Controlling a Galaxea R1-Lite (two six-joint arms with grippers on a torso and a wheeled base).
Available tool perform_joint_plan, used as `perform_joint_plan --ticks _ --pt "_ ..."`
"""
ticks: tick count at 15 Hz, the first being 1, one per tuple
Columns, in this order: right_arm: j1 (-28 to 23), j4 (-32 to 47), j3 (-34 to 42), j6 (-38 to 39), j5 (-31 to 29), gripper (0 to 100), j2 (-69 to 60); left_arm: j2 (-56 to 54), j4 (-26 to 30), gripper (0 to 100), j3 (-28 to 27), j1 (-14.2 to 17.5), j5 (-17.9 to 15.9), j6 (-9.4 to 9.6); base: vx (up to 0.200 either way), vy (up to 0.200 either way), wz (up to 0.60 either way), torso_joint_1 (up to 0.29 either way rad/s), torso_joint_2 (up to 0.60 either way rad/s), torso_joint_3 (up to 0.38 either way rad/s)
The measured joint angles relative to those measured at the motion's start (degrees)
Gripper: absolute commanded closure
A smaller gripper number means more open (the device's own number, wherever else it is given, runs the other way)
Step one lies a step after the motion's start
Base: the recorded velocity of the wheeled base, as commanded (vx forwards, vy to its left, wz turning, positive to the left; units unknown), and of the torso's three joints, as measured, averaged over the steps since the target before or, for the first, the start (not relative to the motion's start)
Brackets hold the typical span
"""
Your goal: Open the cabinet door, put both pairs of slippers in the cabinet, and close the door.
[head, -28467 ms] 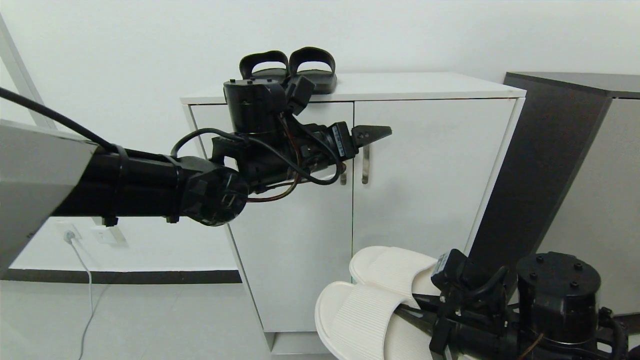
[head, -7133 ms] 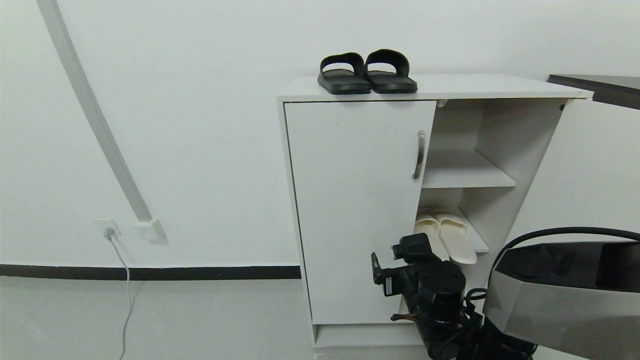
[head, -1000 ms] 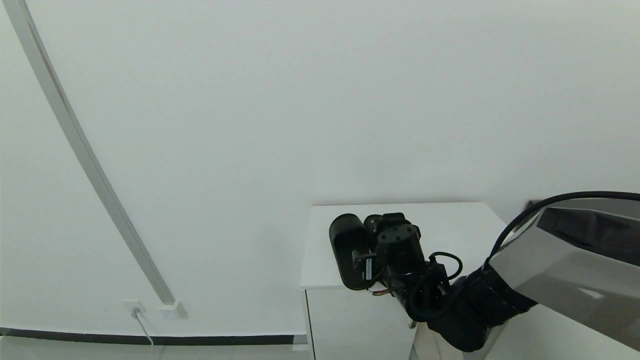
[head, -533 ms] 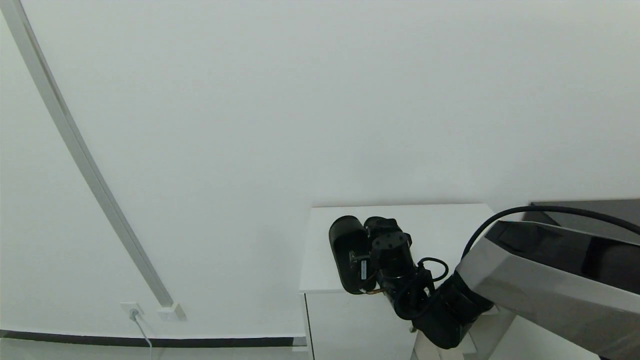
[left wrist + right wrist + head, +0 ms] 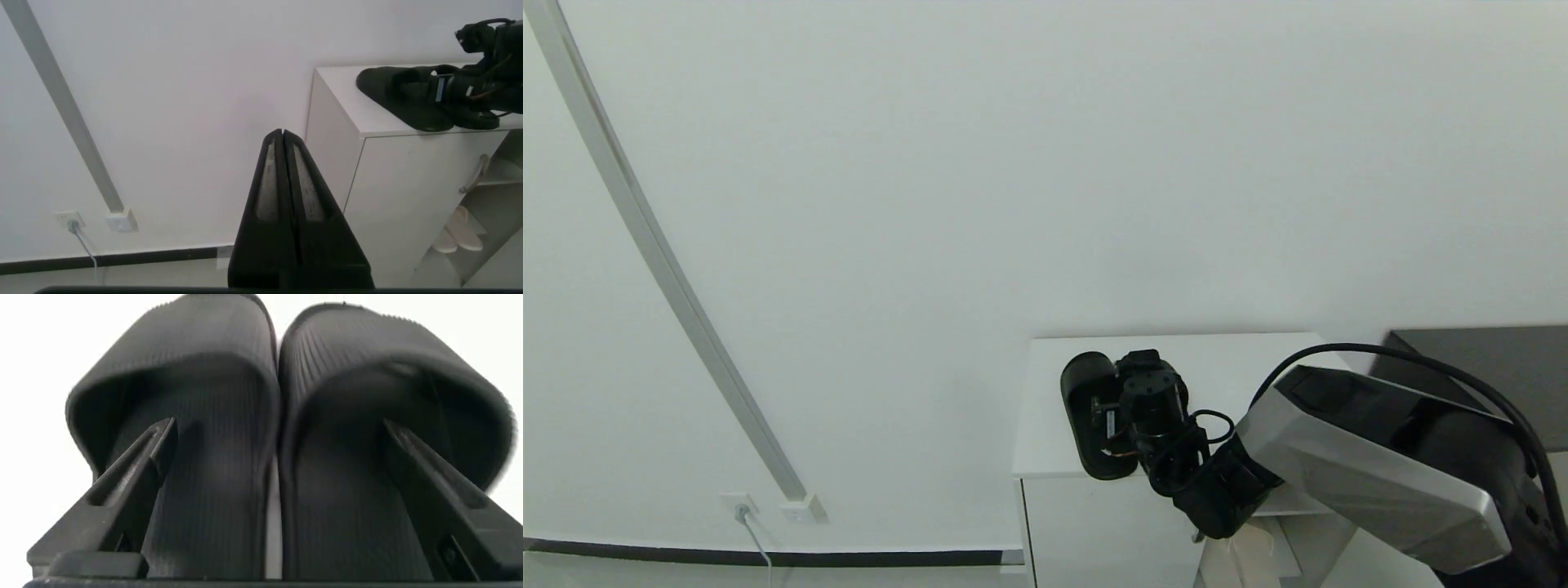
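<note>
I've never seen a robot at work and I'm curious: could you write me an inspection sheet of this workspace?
Surface: white cabinet top.
Job's things: black slippers on that top; white slippers inside the open cabinet.
Clutter: nothing seen.
End effectors: right end effector open, a finger in each black slipper; left end effector shut, away from the cabinet.
Cables: cord from a wall socket.
Surroundings: white wall; dark unit beside the cabinet.

Soft, even, bright light falls across your plain white wall (image 5: 1045, 163). The grey conduit strip (image 5: 654, 245) bows in the head view (wide-lens bending near the edge). In your right wrist view the black ribbed rubber slippers (image 5: 212, 400) read dark, their hollows shadowed.
</note>
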Motion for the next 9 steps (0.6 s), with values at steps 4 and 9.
perform_joint_plan --ticks 4,9 --pt "-1.52 0.09 -3.84 -0.8 -0.02 100 2.68 0.0 0.0 100 0.0 0.0 0.0 0.0 0.0 0.0 0.0 0.0 0.0 0.0" --pt "-1.9 -0.05 -4.28 -0.79 -0.05 100 3.52 0.0 0.0 100 0.0 0.0 0.02 0.0 0.0 0.0 0.0 0.0 0.0 0.0"
